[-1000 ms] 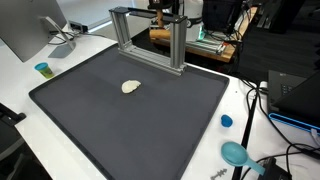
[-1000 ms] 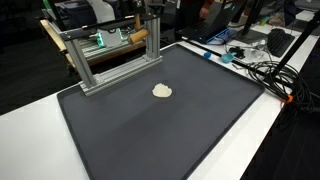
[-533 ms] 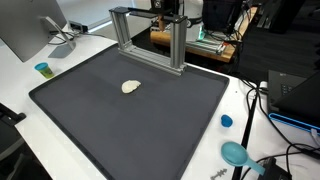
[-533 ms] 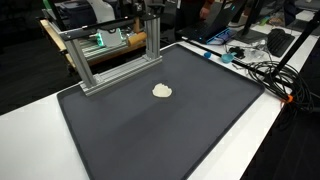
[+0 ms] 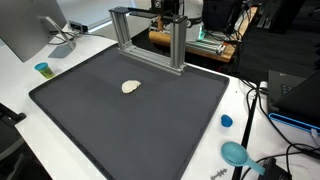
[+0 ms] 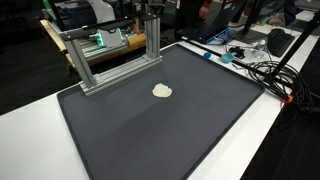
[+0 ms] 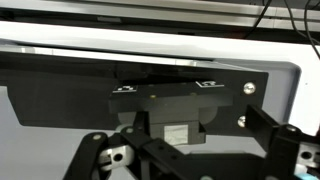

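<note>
Fingers: in the wrist view the fingers (image 7: 100, 156) stood spread wide, one at each lower corner, with a black block between them.
Arm: in both exterior views its dark end hung at the top edge, over one post of the frame; the fingers themselves were too dark to make out there.
Aluminium frame: the aluminium frame (image 5: 148, 30) (image 6: 110, 50) stood upright at the far edge of the mat, just under the fingers; whether they touched it could not be told.
Pale lump: a small pale lump (image 5: 131, 87) (image 6: 162, 91) lay alone on the mat, well apart from the fingers and on the open side of the frame.
Black mat: the black mat (image 5: 130, 125) (image 6: 160, 135) covered most of the white surface (image 5: 20, 95).
Teal cup: a teal cup (image 5: 42, 69) sat on the surface beside the mat, far from the fingers.
Cables: cables (image 6: 262, 70) lay beside the mat, well away from the fingers.
</note>
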### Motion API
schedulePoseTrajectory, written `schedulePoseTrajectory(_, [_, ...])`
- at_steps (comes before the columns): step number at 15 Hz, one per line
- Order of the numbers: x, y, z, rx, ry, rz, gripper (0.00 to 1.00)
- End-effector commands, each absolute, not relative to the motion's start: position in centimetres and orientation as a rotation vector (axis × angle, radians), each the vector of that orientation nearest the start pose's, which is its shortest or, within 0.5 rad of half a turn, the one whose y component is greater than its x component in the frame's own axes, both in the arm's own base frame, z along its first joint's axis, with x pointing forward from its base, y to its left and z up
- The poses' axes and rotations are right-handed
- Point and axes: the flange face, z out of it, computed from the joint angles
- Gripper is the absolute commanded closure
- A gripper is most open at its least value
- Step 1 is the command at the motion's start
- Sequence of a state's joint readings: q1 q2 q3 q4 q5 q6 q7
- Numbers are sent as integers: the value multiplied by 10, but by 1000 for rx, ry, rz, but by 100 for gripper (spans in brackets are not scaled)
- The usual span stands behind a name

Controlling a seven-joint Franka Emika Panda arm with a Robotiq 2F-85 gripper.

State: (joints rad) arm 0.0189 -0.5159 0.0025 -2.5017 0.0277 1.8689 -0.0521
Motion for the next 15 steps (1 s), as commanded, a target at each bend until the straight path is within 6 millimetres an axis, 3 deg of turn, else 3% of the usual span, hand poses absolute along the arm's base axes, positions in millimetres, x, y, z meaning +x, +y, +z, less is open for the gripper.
schedulePoseTrajectory(1, [375,-10,464,-3142,14,193,0])
schedulePoseTrajectory(5, [380,-12,457,-3101,-67,281,0])
schedulePoseTrajectory(9, [383,-6,453,-2928,-258,366,0])
schedulePoseTrajectory(15, [390,0,441,-3053,-129,454,0])
